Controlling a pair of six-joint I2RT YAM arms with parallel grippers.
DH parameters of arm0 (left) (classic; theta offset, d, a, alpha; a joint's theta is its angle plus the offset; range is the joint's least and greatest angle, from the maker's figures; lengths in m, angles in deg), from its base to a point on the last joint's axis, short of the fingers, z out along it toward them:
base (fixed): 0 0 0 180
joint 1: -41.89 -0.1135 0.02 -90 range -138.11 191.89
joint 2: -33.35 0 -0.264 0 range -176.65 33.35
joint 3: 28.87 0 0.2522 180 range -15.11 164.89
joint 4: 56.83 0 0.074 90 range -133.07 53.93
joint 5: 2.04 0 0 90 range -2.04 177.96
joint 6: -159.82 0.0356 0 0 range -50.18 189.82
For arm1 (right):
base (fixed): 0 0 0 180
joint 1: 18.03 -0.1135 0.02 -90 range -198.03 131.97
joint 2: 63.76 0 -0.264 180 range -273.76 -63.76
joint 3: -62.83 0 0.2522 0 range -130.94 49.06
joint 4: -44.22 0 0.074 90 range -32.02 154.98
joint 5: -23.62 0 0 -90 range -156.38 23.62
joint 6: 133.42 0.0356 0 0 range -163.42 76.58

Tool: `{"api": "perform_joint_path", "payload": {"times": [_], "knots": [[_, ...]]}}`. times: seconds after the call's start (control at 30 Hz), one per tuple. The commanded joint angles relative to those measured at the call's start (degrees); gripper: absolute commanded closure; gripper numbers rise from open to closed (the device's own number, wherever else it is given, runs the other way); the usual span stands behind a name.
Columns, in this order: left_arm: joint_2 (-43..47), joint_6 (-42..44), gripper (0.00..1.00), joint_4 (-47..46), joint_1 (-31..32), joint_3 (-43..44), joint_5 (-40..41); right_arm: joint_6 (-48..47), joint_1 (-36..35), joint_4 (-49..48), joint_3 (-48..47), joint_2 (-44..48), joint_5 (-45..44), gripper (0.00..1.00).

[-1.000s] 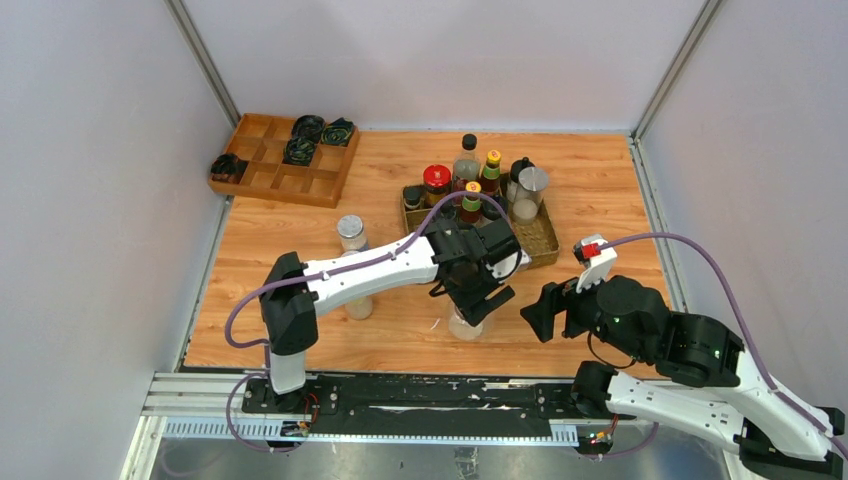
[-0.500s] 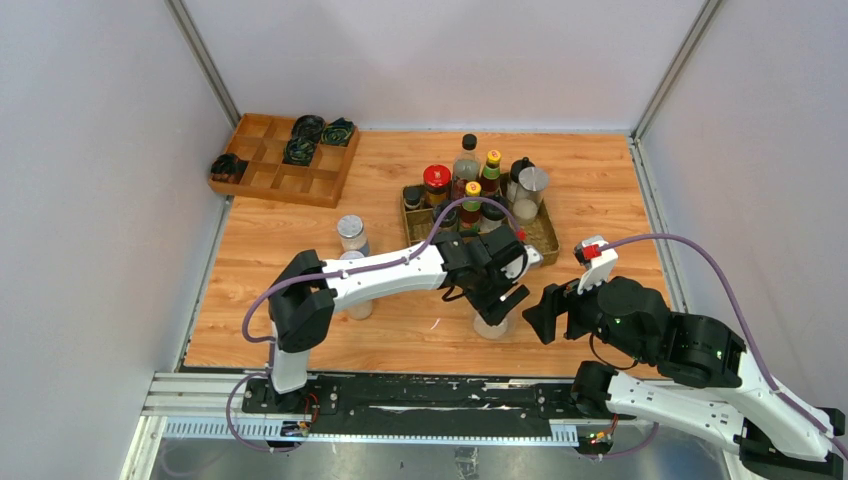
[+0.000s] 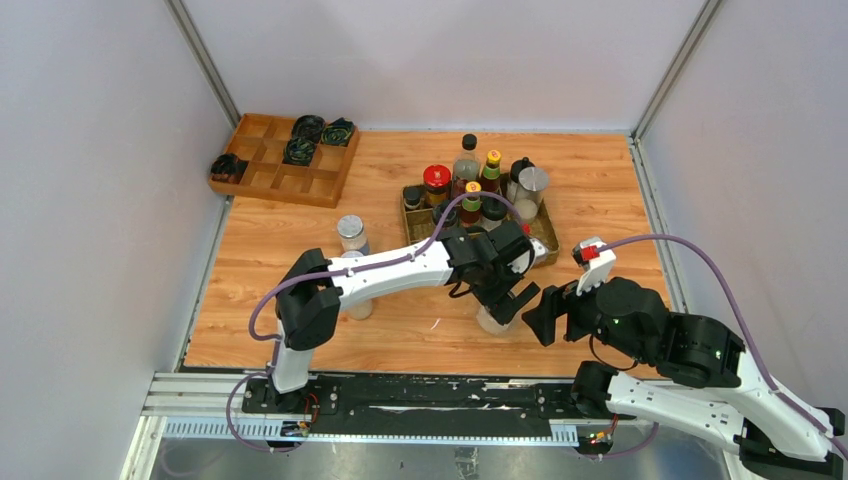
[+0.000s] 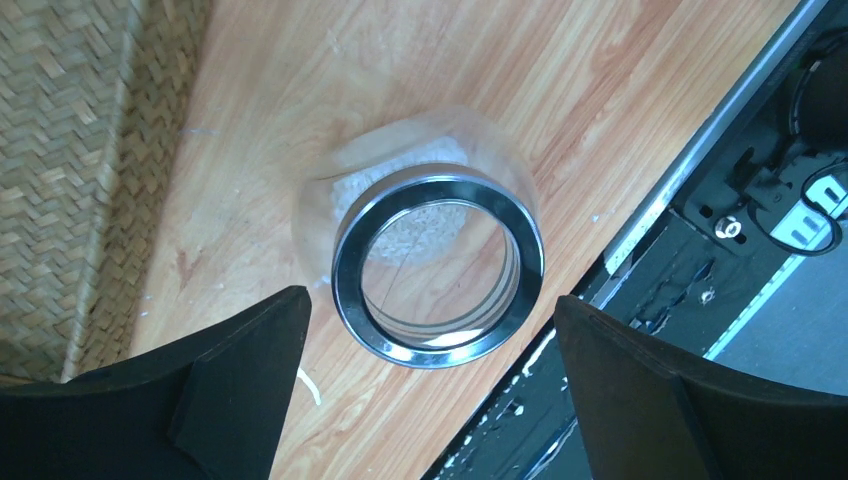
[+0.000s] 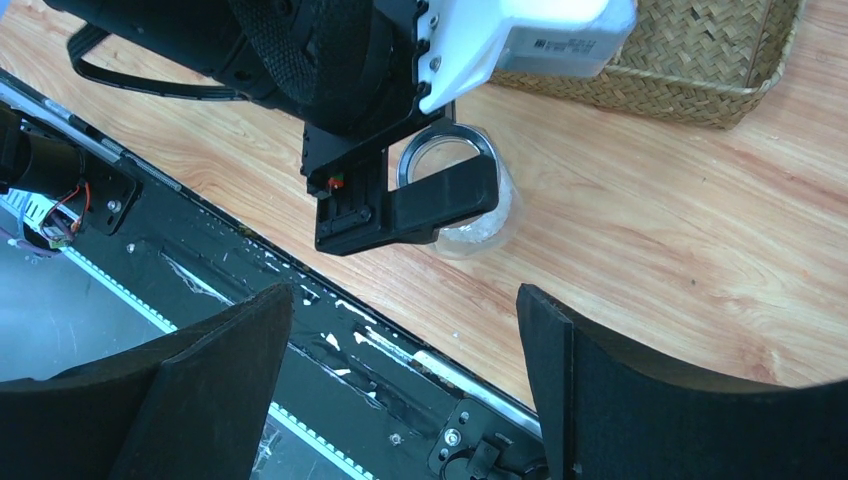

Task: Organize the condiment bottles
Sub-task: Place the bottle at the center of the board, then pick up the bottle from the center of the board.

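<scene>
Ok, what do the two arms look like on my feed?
Left arm and right arm match: white links, black joints, a purple cable looped outside each. Their fingers are broad black wedges. The right wrist carries a red tab.

Clear glass and polished metal on a wood-grain worktop [image 4: 330, 60]

The glass jar [image 4: 420, 160] is clear and smooth, and its rim [image 4: 352, 300] is bright, mirror-shiny metal. The worktop looks like smooth light wood with a faint sheen. The woven tray [image 4: 70, 150] is rough, matt plaited fibre. The left tool [image 4: 430, 300] has matt black plastic fingers [image 4: 230, 390], the left arm's shell [image 3: 390, 272] is glossy white plastic, and the base rail [image 4: 720, 170] is scuffed black metal.
</scene>
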Motion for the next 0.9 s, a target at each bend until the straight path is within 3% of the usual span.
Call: {"api": "perform_joint_path", "payload": {"times": [0.0, 0.27, 0.6, 0.73, 0.87], "knots": [[-0.71, -0.12, 0.00, 3.56, 0.18, 4.44, 1.81, 0.80, -0.84, 1.25, 0.75, -0.18, 0.96, 0.12], [2.76, -2.29, 0.00, 7.02, -0.53, 6.93, 7.90, 0.50, -0.85, 2.62, 0.41, -0.69, 1.99, 0.12], [26.12, -12.85, 0.01, 9.16, -3.85, -4.77, 26.59, -9.15, -0.76, 2.85, -2.02, -17.66, 4.53, 0.06], [34.42, -14.51, 0.01, 9.24, -3.86, -9.92, 25.99, -16.32, 0.07, -2.45, -1.71, -22.55, 7.37, 0.04], [40.77, -15.56, 0.02, 9.15, -3.82, -15.41, 25.06, -21.81, 5.30, -4.90, -1.42, -27.16, 12.71, 0.03]]}}
